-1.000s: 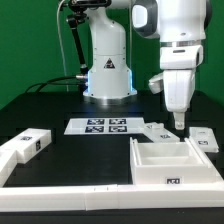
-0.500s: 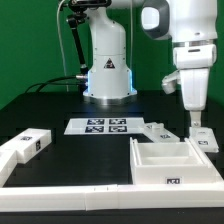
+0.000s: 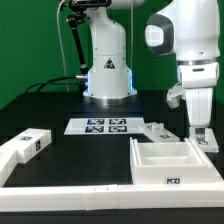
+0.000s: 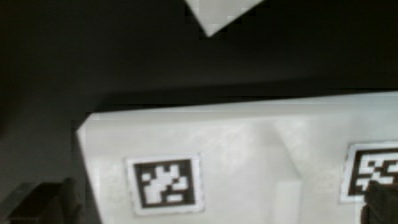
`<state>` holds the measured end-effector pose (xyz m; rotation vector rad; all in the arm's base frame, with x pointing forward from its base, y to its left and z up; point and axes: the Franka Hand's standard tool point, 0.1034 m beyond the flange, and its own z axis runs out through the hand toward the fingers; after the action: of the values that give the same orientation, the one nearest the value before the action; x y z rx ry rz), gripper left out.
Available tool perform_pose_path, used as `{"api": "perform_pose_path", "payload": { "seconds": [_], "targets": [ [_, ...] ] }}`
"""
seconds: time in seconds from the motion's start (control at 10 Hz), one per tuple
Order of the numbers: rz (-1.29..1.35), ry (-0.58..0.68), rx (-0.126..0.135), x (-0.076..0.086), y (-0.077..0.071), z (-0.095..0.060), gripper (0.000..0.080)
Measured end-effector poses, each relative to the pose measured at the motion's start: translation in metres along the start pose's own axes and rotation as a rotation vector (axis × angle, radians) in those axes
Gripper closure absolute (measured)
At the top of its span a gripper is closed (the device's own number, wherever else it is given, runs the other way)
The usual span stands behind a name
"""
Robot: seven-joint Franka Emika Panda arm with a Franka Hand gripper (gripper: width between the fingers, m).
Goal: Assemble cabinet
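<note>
The cabinet's open box shell (image 3: 165,160) lies at the front, right of centre in the exterior view. A small white tagged block (image 3: 206,141) lies just to its right. My gripper (image 3: 198,128) hangs right over that block, fingertips at its top. In the wrist view the block (image 4: 249,130) fills the lower right of the frame with two marker tags. A dark finger (image 4: 32,200) shows beside its edge, and the jaws stand wide apart with the gripper (image 4: 210,208) open. Another tagged block (image 3: 27,144) lies at the exterior view's left. A flat tagged piece (image 3: 158,128) lies behind the shell.
The marker board (image 3: 104,125) lies in front of the robot base (image 3: 108,75). A long low white rail (image 3: 60,192) runs along the front edge. Cables hang at the back left.
My gripper has moved toward the exterior view's right and lower, from above the shell's far corner to over the small block on the right.
</note>
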<state>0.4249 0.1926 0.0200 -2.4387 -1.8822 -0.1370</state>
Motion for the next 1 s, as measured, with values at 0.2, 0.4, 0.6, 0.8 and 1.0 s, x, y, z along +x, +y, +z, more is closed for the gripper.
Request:
{"api": "perform_pose_path", "payload": {
  "seconds": [0.2, 0.4, 0.6, 0.8, 1.0],
  "targets": [
    [0.012, -0.004, 0.011, 0.0010, -0.0048, 0.0054, 0.0002],
    [0.014, -0.006, 0.017, 0.0001, -0.0067, 0.0080, 0.0002],
    [0.014, -0.007, 0.018, -0.0004, -0.0073, 0.0086, 0.0091],
    [0.014, -0.007, 0.020, -0.0008, -0.0078, 0.0092, 0.0427],
    [0.015, -0.008, 0.021, -0.0013, -0.0079, 0.0096, 0.0623]
  ]
}}
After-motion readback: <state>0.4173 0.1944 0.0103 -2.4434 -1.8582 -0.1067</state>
